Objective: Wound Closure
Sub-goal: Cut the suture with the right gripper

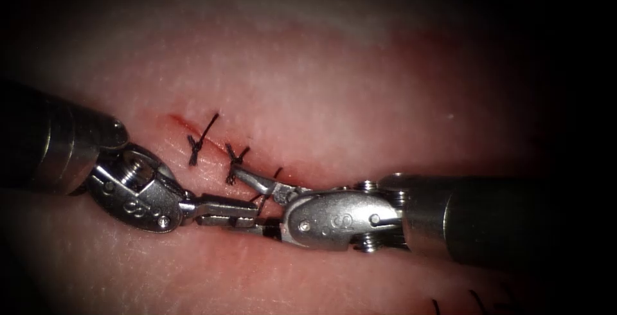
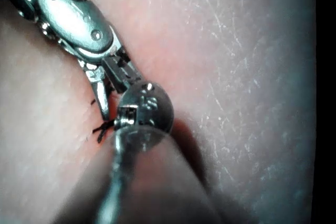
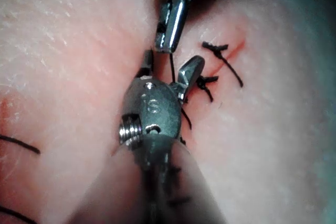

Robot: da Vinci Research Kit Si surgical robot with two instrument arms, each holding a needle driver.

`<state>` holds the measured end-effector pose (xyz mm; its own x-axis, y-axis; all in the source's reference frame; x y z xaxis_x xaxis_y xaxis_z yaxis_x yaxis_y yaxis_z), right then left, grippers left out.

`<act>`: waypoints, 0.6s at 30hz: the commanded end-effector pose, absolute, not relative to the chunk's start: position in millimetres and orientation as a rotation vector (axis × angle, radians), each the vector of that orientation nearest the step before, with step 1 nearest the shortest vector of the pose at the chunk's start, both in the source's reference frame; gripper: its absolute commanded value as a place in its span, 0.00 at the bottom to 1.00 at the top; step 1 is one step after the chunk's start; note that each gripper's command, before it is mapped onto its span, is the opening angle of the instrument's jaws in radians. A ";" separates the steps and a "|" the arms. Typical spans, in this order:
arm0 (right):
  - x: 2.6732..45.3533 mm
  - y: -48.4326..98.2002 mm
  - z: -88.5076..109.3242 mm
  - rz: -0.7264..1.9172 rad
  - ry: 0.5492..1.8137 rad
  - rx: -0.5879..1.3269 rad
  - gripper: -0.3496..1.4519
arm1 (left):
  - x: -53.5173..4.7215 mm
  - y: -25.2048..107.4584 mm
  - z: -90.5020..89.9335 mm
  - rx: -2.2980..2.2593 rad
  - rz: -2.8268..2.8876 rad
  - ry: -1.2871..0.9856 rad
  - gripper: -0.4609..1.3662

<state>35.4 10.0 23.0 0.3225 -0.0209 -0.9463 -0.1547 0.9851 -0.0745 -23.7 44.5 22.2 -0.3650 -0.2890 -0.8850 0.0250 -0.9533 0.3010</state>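
Observation:
The cut (image 1: 182,123) runs slantwise across the tissue (image 1: 360,96). It carries two knotted black stitches (image 1: 201,139) (image 1: 235,161). My left tool (image 1: 254,213) comes in from the left, its jaws shut on a black thread (image 1: 263,200) just below the cut. My right tool (image 1: 252,199) meets it from the right with jaws open, one on each side of that thread. In the right wrist view the thread (image 3: 171,70) runs from the left tool (image 3: 167,48) down between the right tool's (image 3: 171,62) open jaws. I cannot see the needle.
A short thread end (image 1: 277,173) stands up from the cut near the right tool's upper jaw. More black thread (image 1: 475,299) lies at the tissue's near right, also seen as thread strands (image 3: 21,145). Red fluid (image 1: 289,175) tints the cut.

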 end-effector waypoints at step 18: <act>37.3 11.6 22.0 0.078 1.263 -0.190 0.97 | -23.8 44.2 21.8 1.643 -2.416 -0.355 0.06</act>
<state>37.4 11.6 21.9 0.3013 -0.0469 -0.9524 -0.1703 0.9801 -0.1022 -23.8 44.2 21.8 -0.3622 -0.2950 -0.8842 0.0278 -0.9516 0.3060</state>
